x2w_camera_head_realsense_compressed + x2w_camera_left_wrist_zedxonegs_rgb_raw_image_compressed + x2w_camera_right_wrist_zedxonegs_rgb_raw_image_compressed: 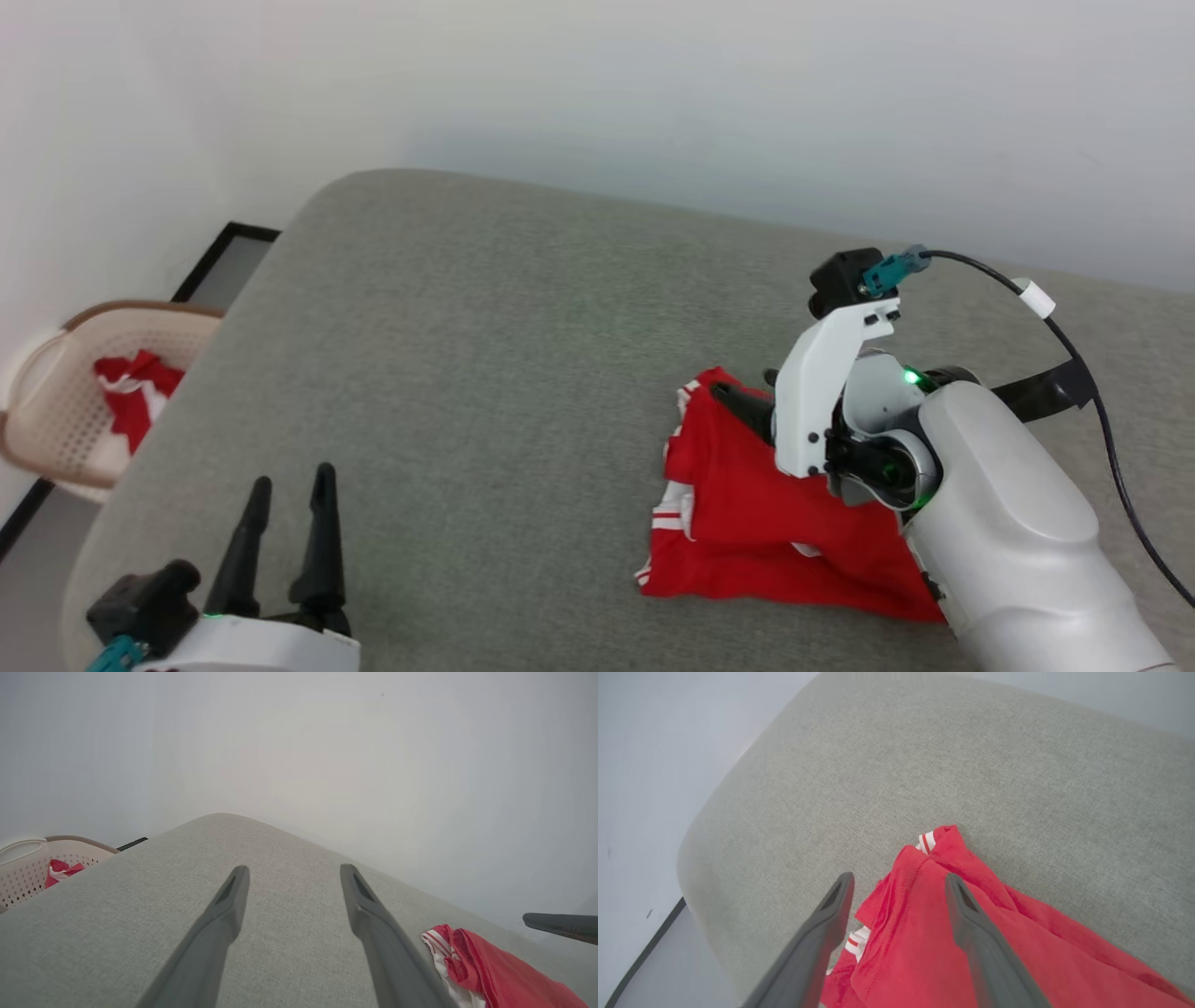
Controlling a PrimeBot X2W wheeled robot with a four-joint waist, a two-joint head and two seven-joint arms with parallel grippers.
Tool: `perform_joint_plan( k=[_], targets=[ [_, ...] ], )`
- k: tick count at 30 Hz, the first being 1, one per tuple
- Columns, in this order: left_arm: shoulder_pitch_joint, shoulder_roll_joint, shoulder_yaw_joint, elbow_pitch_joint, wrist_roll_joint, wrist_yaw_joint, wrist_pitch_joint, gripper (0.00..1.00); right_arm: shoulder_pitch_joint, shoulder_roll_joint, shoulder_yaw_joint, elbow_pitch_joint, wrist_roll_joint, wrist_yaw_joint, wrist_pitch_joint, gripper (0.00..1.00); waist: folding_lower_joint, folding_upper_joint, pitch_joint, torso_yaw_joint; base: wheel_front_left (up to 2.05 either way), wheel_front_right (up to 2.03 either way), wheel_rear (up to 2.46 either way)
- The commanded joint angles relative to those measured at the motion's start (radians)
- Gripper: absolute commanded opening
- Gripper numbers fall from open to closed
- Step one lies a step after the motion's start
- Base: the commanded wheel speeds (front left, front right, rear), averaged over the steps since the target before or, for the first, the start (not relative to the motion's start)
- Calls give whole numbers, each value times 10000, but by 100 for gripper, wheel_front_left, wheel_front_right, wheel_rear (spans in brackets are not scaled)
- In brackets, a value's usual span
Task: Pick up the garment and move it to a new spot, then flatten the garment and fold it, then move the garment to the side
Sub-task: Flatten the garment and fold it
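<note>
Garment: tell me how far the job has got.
Done, it seems: the garment lies on the grey cushion, let go. In hand: the right gripper hangs open just over it, gripping nothing; the left gripper rests open, apart. Left: it looks bunched and creased, so flattening, folding and moving aside likely remain.

The left gripper (292, 479) sat low at the robot's left, its two dark fingers spread and pointing forward, while the right gripper (899, 879), on a pale forearm (1008, 523) stretched forward, tilted downward with fingers parted wide.
</note>
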Motion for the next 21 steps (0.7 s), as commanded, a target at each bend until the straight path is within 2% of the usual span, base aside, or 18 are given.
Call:
perform_joint_plan(
  k=[1,11,21],
  targets=[
    [89,19,64,-41,2,-47,-2,100,-117,-63,87,-119,115,-8,-112,100,0,0,-59,-269,0,0,0],
    [244,238,364,-234,253,-46,-3,100,716,-1358,615,-1790,1186,-8,-1524,100,0,0,-114,-1493,0,0,0],
    [565,356,593,-322,430,-24,-4,100,2091,-3295,965,-3430,814,-8,-4454,100,0,0,-226,-2543,0,0,0]
  ],
)
